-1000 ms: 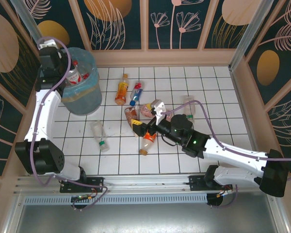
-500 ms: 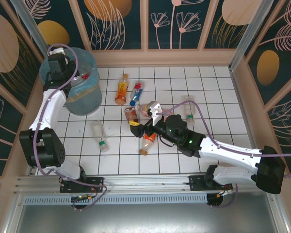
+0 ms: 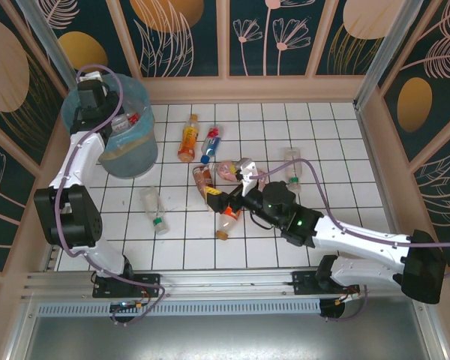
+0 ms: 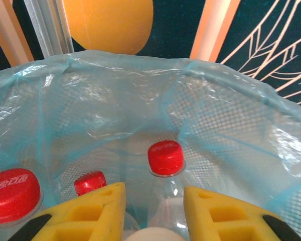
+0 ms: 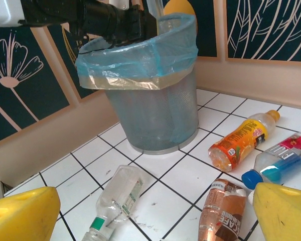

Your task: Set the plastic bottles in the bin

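My left gripper [image 4: 154, 201] hangs inside the mouth of the bin [image 4: 140, 100], shut on a bottle with a whitish round top. Three red caps [image 4: 12, 193] lie in the blue liner below. In the top view the left gripper [image 3: 109, 120] is over the bin [image 3: 131, 154]. My right gripper [image 5: 150, 221] is wide open and holds nothing, well above the tiles. Ahead of it lie a clear green-banded bottle [image 5: 118, 198], a brown one [image 5: 221, 208], an orange one [image 5: 241, 140] and a blue one [image 5: 278, 163].
Several more bottles lie mid-floor around the right gripper [image 3: 229, 182]: a pink one [image 3: 226, 169], an orange-capped one [image 3: 229, 220] and a clear one [image 3: 292, 166]. Wooden walls enclose the tiled floor [image 3: 330, 127]. The bin stands in the far left corner.
My left wrist has moved lower over the bin and the held bottle has gone down into its mouth. The right arm has shifted only slightly, still open.
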`<state>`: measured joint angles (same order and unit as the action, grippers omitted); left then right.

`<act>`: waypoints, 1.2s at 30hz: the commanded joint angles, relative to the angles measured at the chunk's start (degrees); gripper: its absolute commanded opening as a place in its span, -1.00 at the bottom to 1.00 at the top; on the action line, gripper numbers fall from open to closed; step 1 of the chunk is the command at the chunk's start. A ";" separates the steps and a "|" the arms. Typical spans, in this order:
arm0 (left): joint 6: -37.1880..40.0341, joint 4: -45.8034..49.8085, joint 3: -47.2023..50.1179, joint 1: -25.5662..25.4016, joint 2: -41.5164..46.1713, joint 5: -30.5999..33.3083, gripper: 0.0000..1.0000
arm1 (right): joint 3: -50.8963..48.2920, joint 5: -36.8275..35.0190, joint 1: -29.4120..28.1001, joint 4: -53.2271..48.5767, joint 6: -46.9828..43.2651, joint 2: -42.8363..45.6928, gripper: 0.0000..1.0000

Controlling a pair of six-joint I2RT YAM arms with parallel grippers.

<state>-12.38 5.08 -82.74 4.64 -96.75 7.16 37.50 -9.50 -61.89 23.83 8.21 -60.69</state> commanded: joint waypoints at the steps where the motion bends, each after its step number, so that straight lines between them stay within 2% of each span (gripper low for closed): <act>1: -1.27 9.20 3.73 0.28 -3.20 -3.32 -1.00 | -1.46 -2.44 -0.34 2.91 2.14 2.02 0.98; 8: 7.44 2.77 6.63 0.36 0.42 -16.19 -1.00 | -1.33 -2.13 -0.36 2.80 2.16 2.09 0.98; 16: 8.08 -9.60 10.91 0.28 7.88 -26.23 -1.00 | 1.32 -0.51 -0.35 1.39 0.57 0.26 0.98; 21: 10.24 -18.34 16.28 0.28 12.29 -23.51 -1.00 | 1.77 0.35 -0.26 2.39 0.42 -1.57 0.98; 25: 13.20 -20.66 20.19 0.27 13.34 -21.32 -1.00 | 2.06 1.30 -0.26 2.44 0.83 -3.03 0.98; 30: 13.49 -18.89 22.53 0.29 11.17 -15.00 -1.00 | 2.41 1.66 -0.25 2.53 1.00 -4.01 0.98; 36: 11.18 -12.74 20.74 0.34 7.85 -13.81 -1.00 | 1.82 1.16 -0.25 2.80 1.13 -3.72 0.98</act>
<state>-2.24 -16.23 -63.00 4.71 -84.95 -9.76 38.00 -8.05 -61.89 24.23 9.32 -64.66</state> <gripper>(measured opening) 0.297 0.990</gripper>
